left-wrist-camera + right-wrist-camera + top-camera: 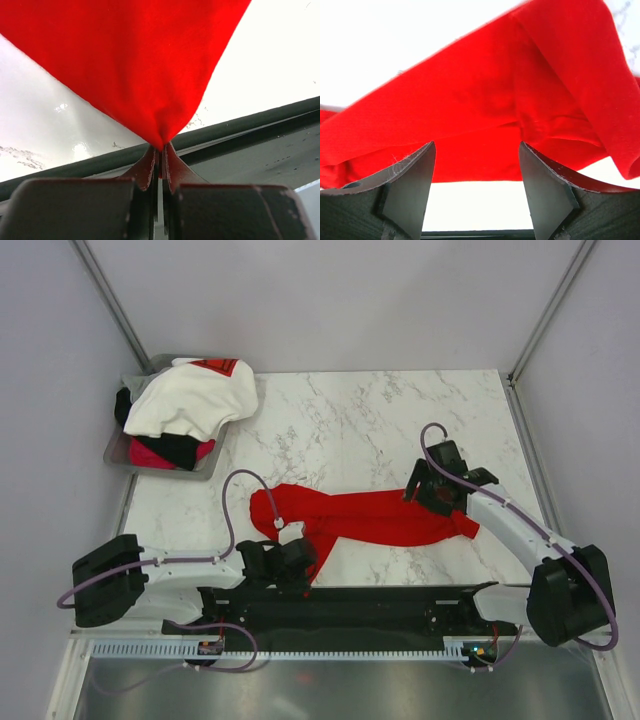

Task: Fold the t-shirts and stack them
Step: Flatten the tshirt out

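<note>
The red t-shirt (375, 518) lies bunched in a long strip across the near middle of the marble table. My left gripper (302, 557) is shut on its near-left corner; in the left wrist view the red cloth (130, 65) comes to a point pinched between the fingertips (161, 150). My right gripper (424, 490) is open over the shirt's right end; in the right wrist view the red cloth (485, 120) lies just ahead of the spread fingers (415, 165). The white t-shirt with a red mark (195, 397) lies on top of the black (175, 447) and magenta-pink (150, 453) shirts at the back left.
The pile of shirts sits in a grey metal tray (120, 445) at the table's back left corner. A black rail (350, 605) runs along the near edge between the arm bases. Grey walls stand close on both sides.
</note>
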